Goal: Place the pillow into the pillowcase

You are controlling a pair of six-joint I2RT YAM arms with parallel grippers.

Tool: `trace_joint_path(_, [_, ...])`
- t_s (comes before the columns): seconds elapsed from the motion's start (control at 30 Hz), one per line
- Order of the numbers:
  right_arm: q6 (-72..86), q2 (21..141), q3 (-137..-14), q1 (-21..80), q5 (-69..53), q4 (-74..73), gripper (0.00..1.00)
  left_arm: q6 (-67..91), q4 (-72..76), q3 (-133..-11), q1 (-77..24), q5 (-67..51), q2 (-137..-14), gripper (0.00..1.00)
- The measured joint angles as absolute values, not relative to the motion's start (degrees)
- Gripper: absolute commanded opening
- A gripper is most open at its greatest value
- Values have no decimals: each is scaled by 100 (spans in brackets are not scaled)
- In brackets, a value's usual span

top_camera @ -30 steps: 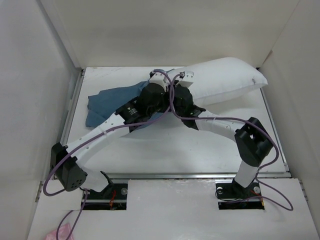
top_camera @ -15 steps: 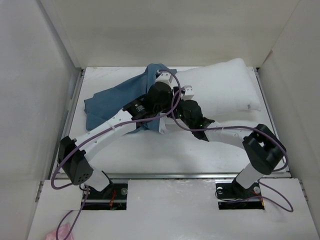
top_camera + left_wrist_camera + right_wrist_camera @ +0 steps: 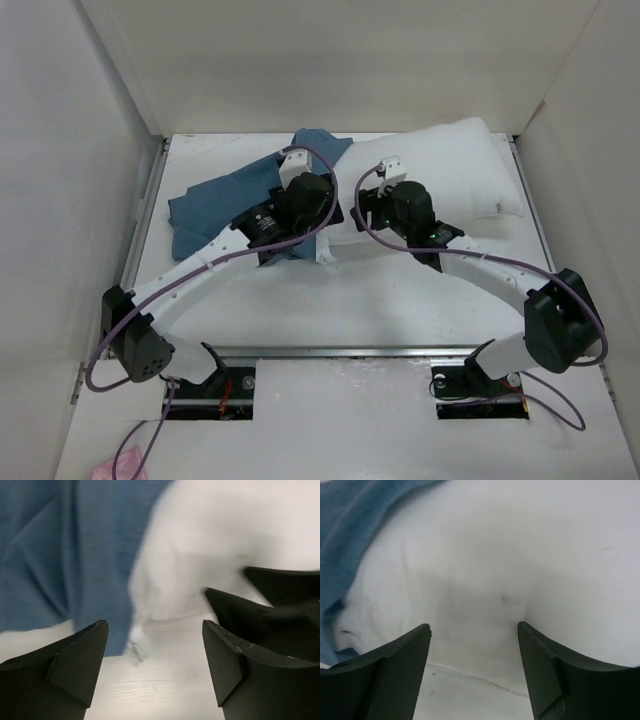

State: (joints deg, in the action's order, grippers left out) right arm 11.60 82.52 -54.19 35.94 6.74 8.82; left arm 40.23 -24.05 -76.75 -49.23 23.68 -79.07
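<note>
The left arm (image 3: 195, 268) and right arm (image 3: 490, 270) are slim white links joined by bulky black joint housings (image 3: 135, 345). A purple cable (image 3: 155, 290) runs along each arm and loops loose just behind its pincer. A small white block (image 3: 297, 160) sits on each wrist, behind the pincer. The left pincer (image 3: 155, 650) and right pincer (image 3: 474, 645) each have two matt black, wedge-shaped fingers (image 3: 75, 665) with flat inner faces.

The left arm (image 3: 200, 265) and the right arm (image 3: 490, 270) stretch forward and bend inward, wrists near each other. The left pincer (image 3: 154, 630) and the right pincer (image 3: 474, 630) both gape wide (the right one shows in the left wrist view).
</note>
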Motion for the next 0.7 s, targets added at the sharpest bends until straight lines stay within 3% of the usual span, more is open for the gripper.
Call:
trace_joint_path(0.03, [965,8235,-5419,3498,532,834,80,4080,-2571,-7627,-4829,2550,-7975,74])
trace_joint_path(0.3, [-270,8189,-5419,3339,-733,775,86,4407,-3334,-7413,-4674,3192,-8816,71])
trace_joint_path(0.5, [-786,8191,-5502,3424,-1249,775,89,4567,-3529,-7400,-4517,3367,-9153,41])
trace_joint_path(0.6, [-1072,8235,-5629,3610,-1378,819,89,4648,-3634,-7402,-4473,3402,-9220,33])
trace_joint_path(0.7, [-1288,8512,-5802,3730,-1557,1044,90,4659,-3653,-7402,-4456,3428,-9201,31])
